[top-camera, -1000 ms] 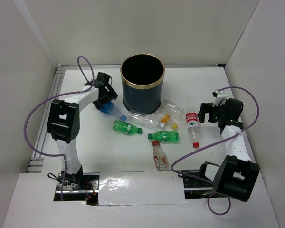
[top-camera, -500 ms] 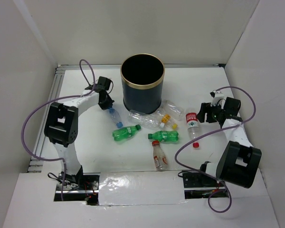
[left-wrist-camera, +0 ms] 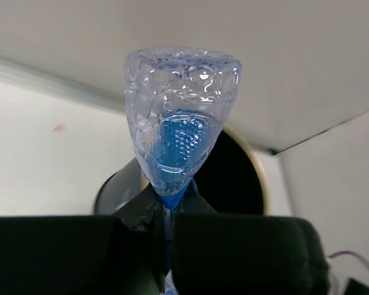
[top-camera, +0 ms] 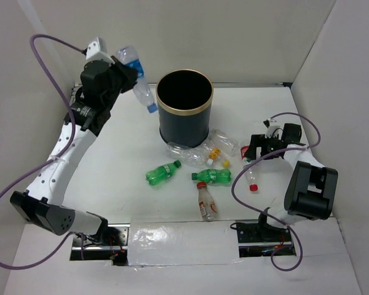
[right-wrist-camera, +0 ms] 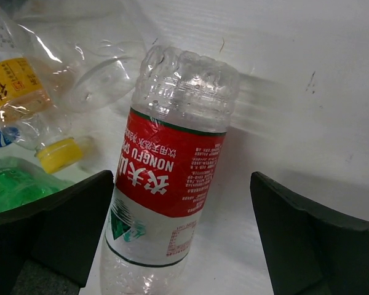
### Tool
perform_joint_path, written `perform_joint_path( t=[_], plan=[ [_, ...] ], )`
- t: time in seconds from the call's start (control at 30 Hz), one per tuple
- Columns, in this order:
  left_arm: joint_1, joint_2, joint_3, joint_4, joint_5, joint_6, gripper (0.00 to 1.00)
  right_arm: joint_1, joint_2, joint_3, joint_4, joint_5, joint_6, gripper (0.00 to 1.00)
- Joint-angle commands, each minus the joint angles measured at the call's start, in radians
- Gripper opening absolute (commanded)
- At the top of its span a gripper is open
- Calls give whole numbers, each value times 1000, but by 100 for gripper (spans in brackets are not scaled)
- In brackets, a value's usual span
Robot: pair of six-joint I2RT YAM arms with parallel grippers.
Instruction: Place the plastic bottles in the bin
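My left claw (top-camera: 124,72) is clamped on a clear blue-capped bottle (left-wrist-camera: 178,123), held aloft just left of the bin (top-camera: 183,126), cap pointing toward it. Other bottles (top-camera: 212,176) lie on the tabletop (top-camera: 111,184) near the bin's front right. My right claw (right-wrist-camera: 181,184) stands wide, straddling a red-labelled bottle (right-wrist-camera: 166,178) lying flat.

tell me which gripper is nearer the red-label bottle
Right. The right gripper straddles the red-label bottle, jaws open either side. The left gripper hangs high, left of the bin, holding a blue-capped bottle.
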Motion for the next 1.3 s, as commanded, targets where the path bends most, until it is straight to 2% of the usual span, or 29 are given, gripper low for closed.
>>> perform_joint_path(
  t=[0.0,0.17,0.23,0.33,0.37,0.4,0.47,0.5,0.53,0.6,0.63,0.7,0.77,0.8,0.83,0.87,0.97,1.0,1.03,1.07,1.1,1.13,1.2,1.27],
  plan=[
    [-58,87,59,178,15,53,0,22,31,29,15,24,1,99],
    [-166,260,201,320,-158,29,0,47,80,29,38,46,1,99],
    [-229,358,282,360,-250,101,2,56,91,29,49,69,1,99],
    [-278,506,435,289,-356,200,9,79,117,29,49,93,1,99],
    [-278,531,456,241,-387,219,18,79,135,38,49,93,1,95],
    [-289,547,456,227,-387,234,44,79,145,38,37,93,1,92],
    [-289,530,423,227,-387,243,72,90,154,52,9,92,1,81],
    [-289,512,403,245,-387,243,91,90,154,52,-2,92,-11,65],
    [-289,492,386,264,-372,277,97,90,154,52,-12,64,-26,56],
    [-289,431,372,279,-350,309,100,90,143,63,-48,53,-46,39],
    [-299,409,372,279,-350,349,100,90,128,72,-61,41,-67,23],
    [-322,356,357,261,-320,395,100,79,91,106,-109,17,-92,11],
    [-342,232,306,226,-275,469,100,68,59,187,-146,-14,-126,4],
    [-364,179,216,213,-223,490,100,68,24,228,-175,-29,-137,2],
    [-375,59,152,213,-189,533,98,68,10,329,-187,-83,-155,2],
    [-388,-8,-2,201,-145,555,95,68,1,385,-196,-121,-155,2],
    [-399,-228,-279,125,2,578,77,91,7,606,-137,-288,-137,2],
    [-399,-264,-327,86,3,578,77,104,19,661,-108,-328,-125,2],
    [-399,-292,-370,49,35,561,70,122,36,714,-73,-357,-76,2],
    [-399,-315,-406,10,53,561,70,142,54,765,-31,-380,-47,2],
    [-399,-338,-458,-27,70,546,71,183,76,861,15,-432,-17,2],
    [-399,-338,-482,-73,101,546,81,206,124,909,106,-445,59,2],
    [-399,-338,-525,-104,116,532,94,298,215,1056,228,-454,124,2],
    [-399,-282,-526,-155,145,542,100,367,284,1209,270,-445,181,2]
  ],
)
